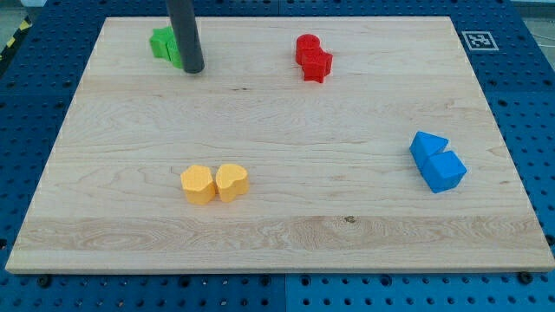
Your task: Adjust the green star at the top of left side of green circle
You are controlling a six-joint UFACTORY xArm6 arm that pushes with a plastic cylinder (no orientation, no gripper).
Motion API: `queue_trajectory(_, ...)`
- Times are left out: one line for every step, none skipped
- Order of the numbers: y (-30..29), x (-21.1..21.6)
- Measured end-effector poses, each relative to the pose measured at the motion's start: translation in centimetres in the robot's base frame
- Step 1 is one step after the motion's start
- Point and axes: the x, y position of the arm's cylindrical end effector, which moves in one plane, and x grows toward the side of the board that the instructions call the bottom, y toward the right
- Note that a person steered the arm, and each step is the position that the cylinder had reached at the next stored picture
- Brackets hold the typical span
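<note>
My tip rests on the board near the view's top left. Green blocks lie just to its left and behind the rod, which hides part of them. I see a star-like green shape at the left and a second green piece against the rod, so I cannot tell the star from the circle with certainty. The tip is touching or nearly touching the right side of the green pair.
Two red blocks sit together at the top centre. Two blue blocks sit together at the right. Two yellow blocks sit side by side at lower centre-left. The wooden board lies on a blue perforated table.
</note>
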Motion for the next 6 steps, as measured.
queue_trajectory(-1.9, 1.3)
queue_trajectory(-2.2, 0.9)
queue_trajectory(-4.8, -0.5)
queue_trajectory(-6.1, -1.9)
queue_trajectory(-6.7, -3.5)
queue_trajectory(-7.1, -4.1)
